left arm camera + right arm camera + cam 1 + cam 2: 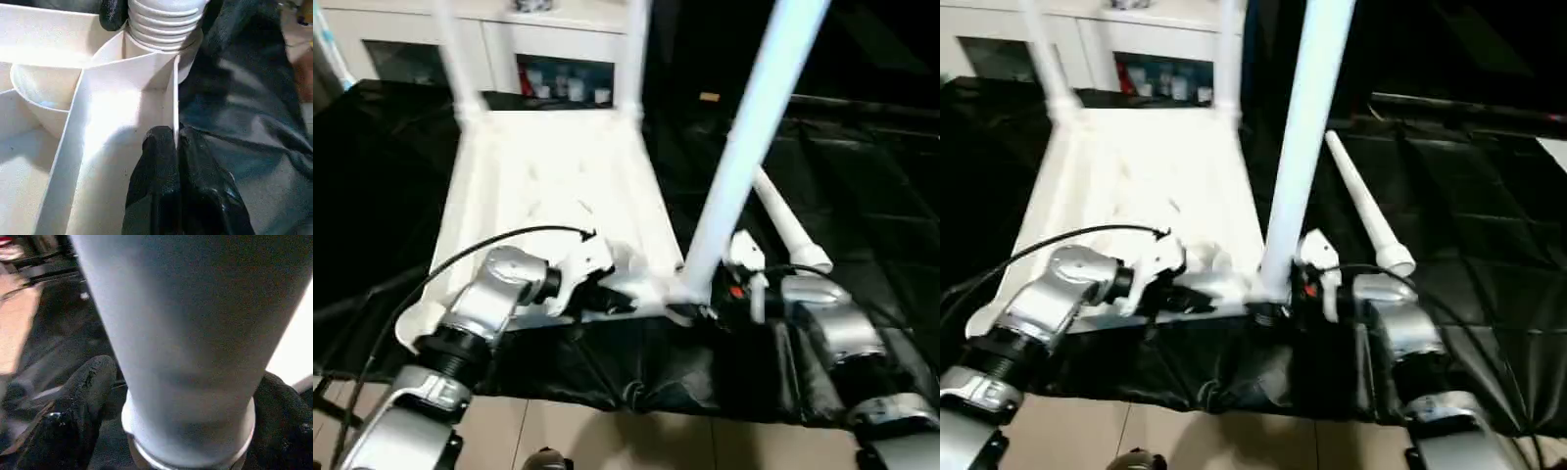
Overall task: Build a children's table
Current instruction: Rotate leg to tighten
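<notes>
While your left hand pinches the tabletop rib, your right hand stands spread around the leg rising from the near-right socket. The spare leg lies just beyond that socket, nearer your right hand, its long axis pointing away.

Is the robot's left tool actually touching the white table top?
Touching. In the left wrist view the left tool's black fingers are pinched shut on a thin upright rib of the table top, one either side.

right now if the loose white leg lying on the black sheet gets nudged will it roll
Probably: the loose leg is a smooth round tube lying flat on the black sheet. Its flared end might curve its path. It looks like hollow plastic, so likely light and stiff.
</notes>
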Motion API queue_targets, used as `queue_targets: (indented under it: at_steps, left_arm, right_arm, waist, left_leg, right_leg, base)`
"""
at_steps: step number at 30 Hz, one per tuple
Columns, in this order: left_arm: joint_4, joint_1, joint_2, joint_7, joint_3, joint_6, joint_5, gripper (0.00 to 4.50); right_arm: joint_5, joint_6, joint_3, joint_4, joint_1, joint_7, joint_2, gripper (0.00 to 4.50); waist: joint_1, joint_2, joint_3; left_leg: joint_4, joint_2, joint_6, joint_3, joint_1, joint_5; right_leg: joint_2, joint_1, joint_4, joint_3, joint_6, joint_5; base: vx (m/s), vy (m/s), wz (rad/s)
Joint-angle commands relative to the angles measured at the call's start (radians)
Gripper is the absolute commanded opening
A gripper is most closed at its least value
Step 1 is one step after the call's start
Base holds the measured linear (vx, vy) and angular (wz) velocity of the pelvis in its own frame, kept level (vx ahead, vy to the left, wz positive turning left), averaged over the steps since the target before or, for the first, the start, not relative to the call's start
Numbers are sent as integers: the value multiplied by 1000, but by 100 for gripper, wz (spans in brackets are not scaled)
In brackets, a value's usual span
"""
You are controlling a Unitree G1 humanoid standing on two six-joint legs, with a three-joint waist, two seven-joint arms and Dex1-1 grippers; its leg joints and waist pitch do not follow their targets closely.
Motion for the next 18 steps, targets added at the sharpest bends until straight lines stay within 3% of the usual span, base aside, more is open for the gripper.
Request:
queue_targets:
  at_steps: [1, 8, 12, 14, 15, 18]
  left_arm:
    - [-1, -36, -25, -27, -25, -29, -23, 0]
    - [27, -43, -27, -22, -25, -50, -16, 0]
    - [21, -32, -55, 69, 9, -23, -13, 0]
    - [25, -37, -77, 142, 31, -5, -6, 0]
    - [27, -42, -88, 182, 41, 6, 0, 0]
    - [28, -59, -141, 364, 80, 92, 31, 0]
  right_arm:
    - [-22, 7, 65, -22, 24, 62, 10, 358]
    - [-15, 19, 78, -54, 47, 41, 33, 297]
    - [-8, 33, 43, -45, 56, -58, 78, 287]
    - [-18, 29, 24, -23, 50, -145, 107, 284]
    - [-28, 22, 16, -7, 45, -191, 122, 283]
    - [-77, 34, -20, 89, 1, -445, 192, 280]
  waist:
    - [-2, 5, -62]
    - [5, 4, -63]
    - [4, 0, -61]
    - [-3, -10, -58]
    - [-5, -7, -57]
    - [-30, -4, -51]
  left_leg:
    - [-67, 48, 22, -17, 28, -295]
    - [-69, 49, 6, -20, 30, -308]
    - [-70, 48, 6, -19, 28, -306]
    - [-72, 47, -9, -22, 30, -335]
    - [-72, 46, -18, -26, 31, -351]
    - [-77, 42, -48, -35, 33, -412]
  right_leg:
    - [-58, 39, -76, 43, -218, -239]
    - [-60, 38, -77, 44, -207, -266]
    - [-61, 37, -78, 44, -203, -276]
    - [-66, 33, -86, 44, -183, -356]
    - [-69, 32, -92, 43, -166, -410]
    - [-70, 27, -104, 37, -135, -528]
  base:
    - [0, 0, 0]
    - [0, 0, 0]
    - [0, 0, 0]
    - [0, 0, 0]
    - [0, 0, 0]
    - [0, 0, 0]
